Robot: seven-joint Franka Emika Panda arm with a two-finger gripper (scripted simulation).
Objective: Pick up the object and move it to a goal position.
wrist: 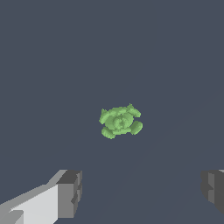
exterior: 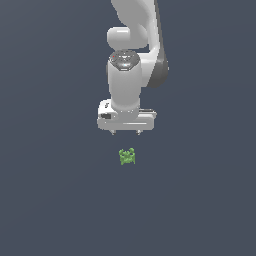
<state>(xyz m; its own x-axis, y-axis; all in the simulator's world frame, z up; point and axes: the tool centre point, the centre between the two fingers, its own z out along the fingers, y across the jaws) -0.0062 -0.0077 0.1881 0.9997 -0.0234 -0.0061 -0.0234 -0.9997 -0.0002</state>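
The object (exterior: 127,156) is a tiny bright green, bumpy-edged lump lying on the dark grey floor. In the wrist view the object (wrist: 120,121) sits near the picture's middle, with darker green patches on it. My white gripper (exterior: 125,133) hangs above it, a short gap away, and touches nothing. Its two short fingers (exterior: 112,132) point down and stand wide apart. The wrist view shows the gripper (wrist: 142,192) open, with one grey fingertip (wrist: 70,192) at each side and nothing between them.
A plain dark grey floor (exterior: 50,200) fills both views. The white arm (exterior: 132,45) rises from the gripper toward the exterior view's upper edge. No other object shows.
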